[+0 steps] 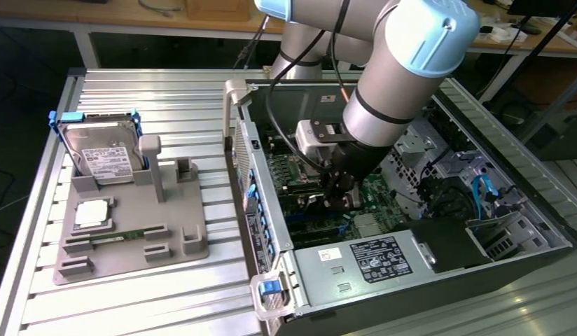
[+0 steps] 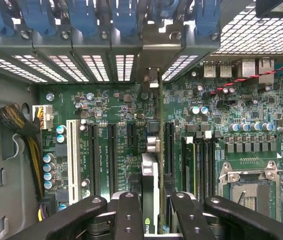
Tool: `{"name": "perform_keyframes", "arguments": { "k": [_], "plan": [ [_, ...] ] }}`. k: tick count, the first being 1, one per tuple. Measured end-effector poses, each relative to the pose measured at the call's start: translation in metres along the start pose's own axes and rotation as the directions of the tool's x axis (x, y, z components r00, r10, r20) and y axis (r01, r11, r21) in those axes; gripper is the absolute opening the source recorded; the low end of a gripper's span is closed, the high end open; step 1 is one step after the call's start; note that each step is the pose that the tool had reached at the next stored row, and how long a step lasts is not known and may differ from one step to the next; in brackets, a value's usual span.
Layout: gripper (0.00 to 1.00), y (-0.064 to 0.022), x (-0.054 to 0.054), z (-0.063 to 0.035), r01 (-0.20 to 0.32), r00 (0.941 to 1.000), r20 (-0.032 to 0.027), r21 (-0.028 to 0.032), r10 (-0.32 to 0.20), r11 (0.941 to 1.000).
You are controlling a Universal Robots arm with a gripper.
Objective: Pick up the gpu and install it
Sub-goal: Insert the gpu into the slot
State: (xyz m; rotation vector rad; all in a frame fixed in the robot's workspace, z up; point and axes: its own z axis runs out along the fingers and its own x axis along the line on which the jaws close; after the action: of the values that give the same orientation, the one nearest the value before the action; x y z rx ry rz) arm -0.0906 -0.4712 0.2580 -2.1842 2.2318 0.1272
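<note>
The claw (image 2: 154, 202) is pressed onto the gpu (image 2: 150, 172), one black finger (image 2: 127, 212) on each flat face, so the card is pinched edge-on w/ its long axis in line w/ the expansion slots. That grip is presumably chosen so the connector edge faces the motherboard (image 2: 111, 115) and can be met squarely. The card is held inside the case (image 1: 237, 140), betw. two black slots and well apart from the white slot (image 2: 73, 160). Its metal end bracket (image 2: 151, 77) is brought up to the rear wall's slot openings, under the row of blue retention clips (image 2: 81, 15). Whether the connector is already seated cannot be told; by appearance the card is lined up w/ its slot. In the exterior view the claw (image 1: 337, 189) is seen low over the board, approx. mid-case, w/ the arm (image 1: 400, 77) reaching steeply down from the far edge. The case is laid on its side, open face up, prob. to give that access from above. It is carried by a ribbed aluminium table (image 1: 157, 91), toward the exterior view's right. Toward the left edge a grey fixture (image 1: 129, 238) is placed, w/ a hard drive (image 1: 101, 150) stood upright and a memory stick (image 1: 115, 238) laid flat, parts kept at fixed spots for pickup. Wooden benches (image 1: 176, 14) are seen beyond the far edge.
</note>
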Motion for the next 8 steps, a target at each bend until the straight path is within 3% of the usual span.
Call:
{"name": "perform_keyframes", "arguments": {
  "k": [8],
  "plan": [
    [0.27, 0.0003, -0.0003, -0.0034, 0.0, 1.0, 0.0, 0.0, 0.0, 1.0]
  ]
}}
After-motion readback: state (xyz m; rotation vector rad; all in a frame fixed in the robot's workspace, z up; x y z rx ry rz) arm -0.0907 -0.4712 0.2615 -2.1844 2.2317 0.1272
